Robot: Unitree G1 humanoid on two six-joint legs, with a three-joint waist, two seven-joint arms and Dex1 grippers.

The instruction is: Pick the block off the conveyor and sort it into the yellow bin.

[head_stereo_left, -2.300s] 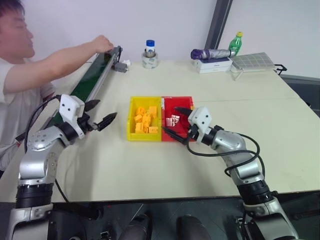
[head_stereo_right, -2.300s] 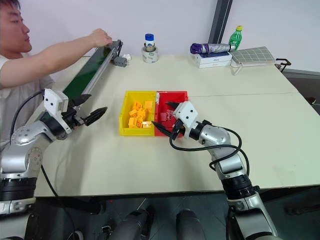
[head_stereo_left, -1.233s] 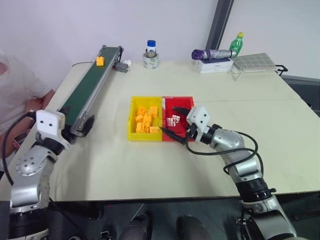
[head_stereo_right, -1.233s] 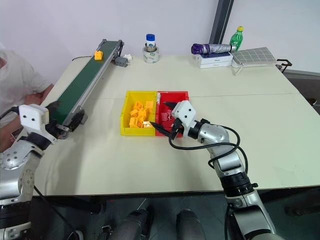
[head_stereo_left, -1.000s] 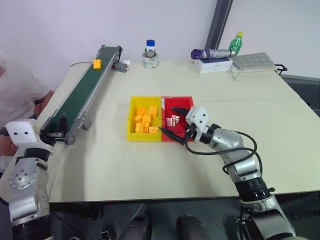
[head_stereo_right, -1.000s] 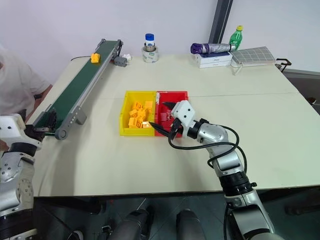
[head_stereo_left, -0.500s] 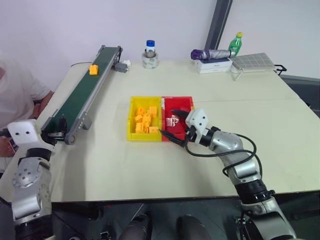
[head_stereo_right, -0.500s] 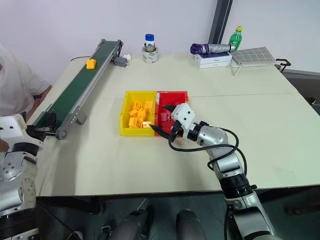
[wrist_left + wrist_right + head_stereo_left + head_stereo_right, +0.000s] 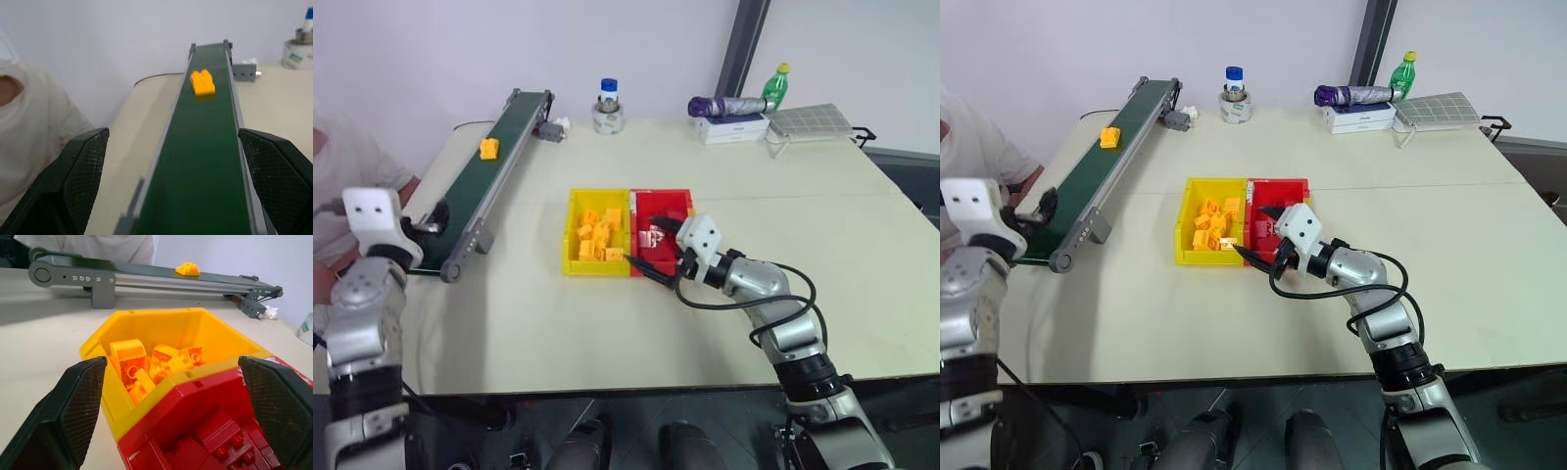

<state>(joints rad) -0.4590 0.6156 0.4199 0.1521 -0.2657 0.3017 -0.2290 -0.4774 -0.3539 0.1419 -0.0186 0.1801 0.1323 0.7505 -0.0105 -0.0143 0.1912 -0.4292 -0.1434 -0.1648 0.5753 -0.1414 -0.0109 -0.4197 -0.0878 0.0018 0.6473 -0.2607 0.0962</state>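
The block [image 9: 488, 148] is a small yellow-orange piece riding on the conveyor [image 9: 470, 192], a dark green belt with grey rails along the table's left side. My left gripper [image 9: 172, 131] is open at the belt's near end, looking up the belt at the block [image 9: 202, 82], well short of it. The yellow bin [image 9: 568, 235] stands mid-table, holding a pile of like yellow pieces. My right gripper [image 9: 171, 360] hangs open at the near side where the yellow bin [image 9: 166, 328] joins the red one, with nothing between its fingers.
The red bin [image 9: 680, 199] with white-red pieces is joined to the yellow bin's right side. A person [image 9: 337, 162] in a white shirt sits by the conveyor's left. At the table's back are a tape roll with a bottle [image 9: 607, 116], an umbrella [image 9: 729, 105] and a green bottle [image 9: 775, 84].
The person set the block on the belt's far end and withdrew. The block has ridden toward me. My left gripper swung left to the conveyor's near end. The right stayed still.
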